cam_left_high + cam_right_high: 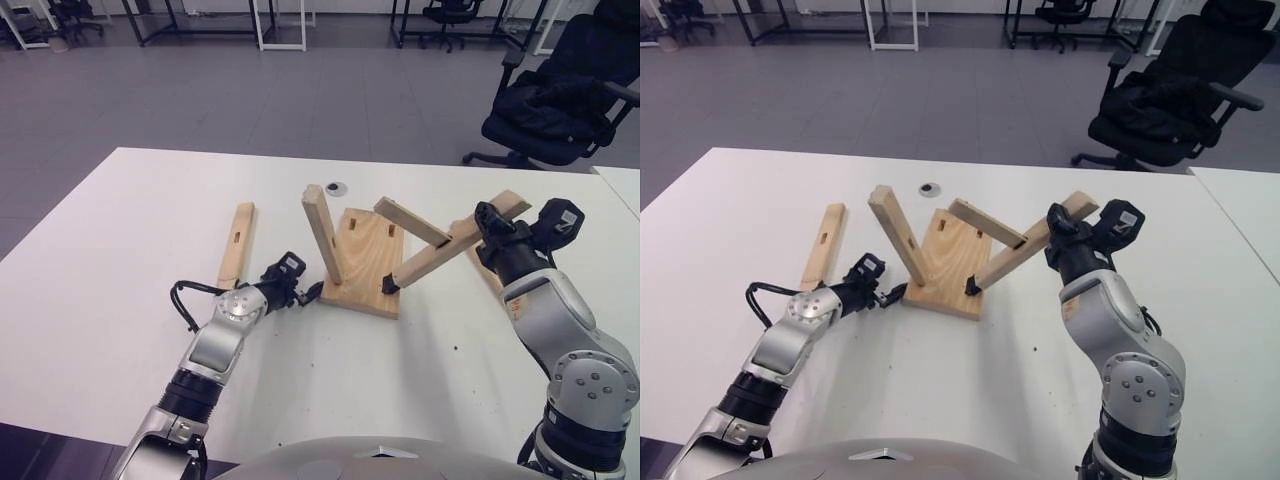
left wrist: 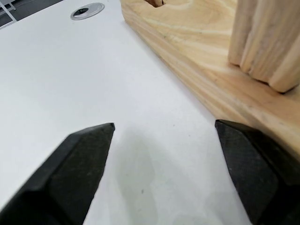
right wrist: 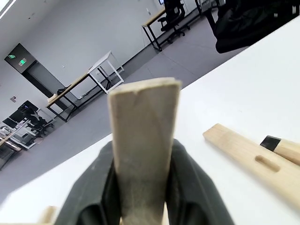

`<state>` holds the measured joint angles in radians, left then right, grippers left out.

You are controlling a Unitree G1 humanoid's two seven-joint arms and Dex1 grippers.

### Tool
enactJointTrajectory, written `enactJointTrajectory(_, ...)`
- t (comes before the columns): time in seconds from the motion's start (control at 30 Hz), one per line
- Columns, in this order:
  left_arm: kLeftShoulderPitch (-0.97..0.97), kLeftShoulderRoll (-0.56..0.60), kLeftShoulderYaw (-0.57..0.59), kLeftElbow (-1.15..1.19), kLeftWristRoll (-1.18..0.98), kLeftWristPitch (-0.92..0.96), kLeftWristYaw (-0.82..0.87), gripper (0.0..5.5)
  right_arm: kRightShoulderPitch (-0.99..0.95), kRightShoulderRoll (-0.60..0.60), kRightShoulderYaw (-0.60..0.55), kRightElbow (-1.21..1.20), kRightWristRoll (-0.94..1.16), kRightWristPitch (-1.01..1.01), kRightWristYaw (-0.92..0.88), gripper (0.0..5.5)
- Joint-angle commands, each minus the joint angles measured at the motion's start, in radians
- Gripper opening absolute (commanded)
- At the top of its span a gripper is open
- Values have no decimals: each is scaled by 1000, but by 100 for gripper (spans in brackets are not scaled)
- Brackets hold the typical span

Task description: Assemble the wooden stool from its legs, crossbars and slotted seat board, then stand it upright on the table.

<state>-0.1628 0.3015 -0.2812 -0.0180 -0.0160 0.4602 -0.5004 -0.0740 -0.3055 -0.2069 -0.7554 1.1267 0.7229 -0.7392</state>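
Observation:
The slotted seat board point(image 1: 365, 262) lies flat on the white table point(image 1: 120, 260). One leg point(image 1: 322, 233) stands tilted in the board near its left end. My right gripper point(image 1: 487, 225) is shut on a second leg point(image 1: 440, 252), which slants from the board's front right corner up to the right. A crossbar point(image 1: 410, 220) juts from that leg toward the board. My left gripper point(image 2: 164, 125) moves open just over the table beside the board's front left corner point(image 2: 220, 89), with nothing between its fingers. A loose leg point(image 1: 237, 243) lies to the left.
Another slotted leg point(image 3: 253, 157) lies on the table beneath my right arm. A round cable grommet point(image 1: 336, 187) sits behind the board. A black office chair point(image 1: 560, 100) stands beyond the table's far right edge. Open tabletop stretches left and in front.

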Motion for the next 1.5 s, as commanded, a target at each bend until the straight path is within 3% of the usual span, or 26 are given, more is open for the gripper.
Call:
enactJointTrajectory(0.03,-24,-32,-28,-86,-50,75,-47,397,7,-52,79,3,-159,40,46,101)
enactJointTrajectory(0.23,-12,-30,-53,-151,-51,124,-53,397,37,-61,114,59,-333,7,176,101)
enactJointTrajectory(0.5,-10,50,76,-235,-99,184,-60,397,195,-23,166,93,-521,-127,364,101)
enactJointTrajectory(0.6,-128,54,184,-233,-155,191,-51,397,216,-21,182,130,-571,-171,441,101)
enactJointTrajectory(0.73,-311,-50,272,-333,-307,262,-10,397,223,-48,201,212,-638,-214,550,103)
enactJointTrajectory(0.9,-389,-109,261,-442,-407,347,36,397,209,-43,172,294,-657,-262,634,107)
enactJointTrajectory(1.13,-374,-47,211,-355,-362,316,40,397,204,-38,162,343,-664,-286,702,107)
enactJointTrajectory(1.27,-334,31,84,-247,-235,211,6,397,221,-57,162,358,-677,-297,742,107)
enactJointTrajectory(1.5,-271,54,1,-228,-184,132,0,397,243,-65,167,378,-676,-294,799,111)
